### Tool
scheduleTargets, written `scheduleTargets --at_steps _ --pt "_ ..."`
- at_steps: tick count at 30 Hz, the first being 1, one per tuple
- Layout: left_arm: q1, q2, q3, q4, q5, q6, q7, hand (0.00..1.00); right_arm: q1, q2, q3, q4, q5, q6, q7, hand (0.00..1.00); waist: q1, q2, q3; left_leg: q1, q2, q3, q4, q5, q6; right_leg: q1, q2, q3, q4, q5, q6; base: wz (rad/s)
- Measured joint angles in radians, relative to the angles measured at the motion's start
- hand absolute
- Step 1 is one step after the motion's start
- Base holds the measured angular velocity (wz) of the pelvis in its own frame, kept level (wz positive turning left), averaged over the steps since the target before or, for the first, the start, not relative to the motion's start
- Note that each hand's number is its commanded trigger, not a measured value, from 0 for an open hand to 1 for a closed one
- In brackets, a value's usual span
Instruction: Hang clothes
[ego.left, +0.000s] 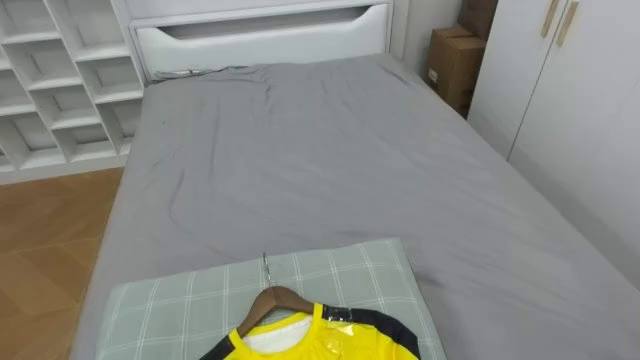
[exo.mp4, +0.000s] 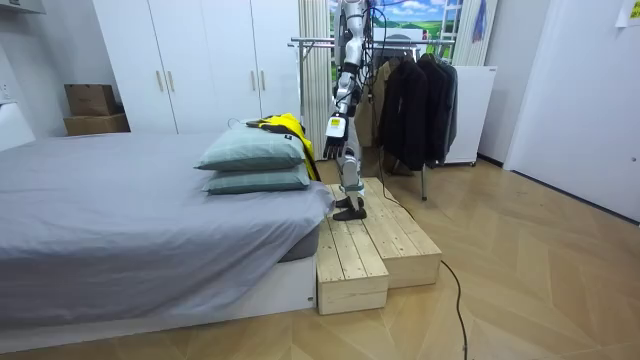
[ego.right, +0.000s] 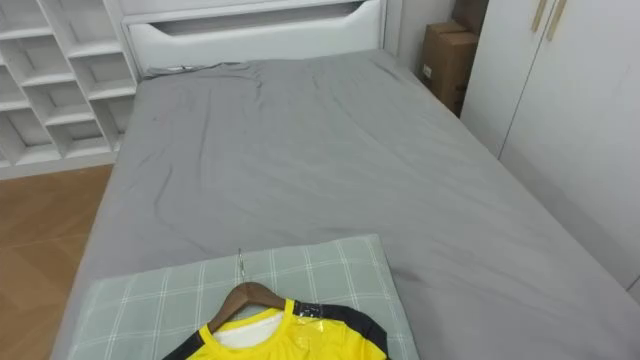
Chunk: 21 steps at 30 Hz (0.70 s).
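Observation:
A yellow shirt with dark sleeves (ego.left: 322, 340) sits on a wooden hanger (ego.left: 278, 297) whose metal hook points up the bed. It lies on a green checked pillow (ego.left: 180, 310) at the near end of the bed, just below me. In the room view the shirt (exo.mp4: 285, 125) tops two stacked pillows (exo.mp4: 255, 152). I stand upright on a wooden platform (exo.mp4: 375, 245) at that end of the bed, facing it. My left hand (exo.mp4: 333, 128) hangs at my side, apart from the shirt.
The grey bed (ego.left: 330, 170) stretches ahead to a white headboard (ego.left: 260, 35). White shelves (ego.left: 60, 80) stand left, a wardrobe (ego.left: 570, 90) and cardboard box (ego.left: 455, 60) right. Behind me a clothes rack (exo.mp4: 320, 42) holds dark garments (exo.mp4: 415, 90).

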Motion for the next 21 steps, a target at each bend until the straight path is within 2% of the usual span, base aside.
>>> scheduleTargets --at_steps 9,16,21 --pt "-0.010 0.000 0.003 0.000 0.000 -0.014 0.026 0.00 -0.001 0.004 0.000 0.000 0.017 -0.003 0.014 0.00 0.002 -0.008 -0.0010 0.001 0.000 0.005 -0.005 0.000 0.000 -0.004 0.000 0.007 -0.006 0.000 0.000 -0.01" --pt "-0.019 0.000 0.038 0.007 -0.007 -0.054 0.042 0.00 -0.004 0.004 -0.001 0.011 0.015 -0.023 0.032 0.00 0.006 -0.010 -0.0004 0.002 0.000 0.005 -0.007 0.000 0.000 -0.004 0.001 0.007 -0.005 0.000 0.000 0.00" --pt "-0.023 0.001 0.038 0.019 -0.060 -0.070 0.053 0.00 -0.007 0.004 -0.002 0.028 0.008 -0.022 0.039 0.00 0.007 -0.014 -0.0001 0.003 0.001 0.007 -0.012 0.000 0.000 -0.005 0.002 0.003 0.003 0.000 0.000 0.00"
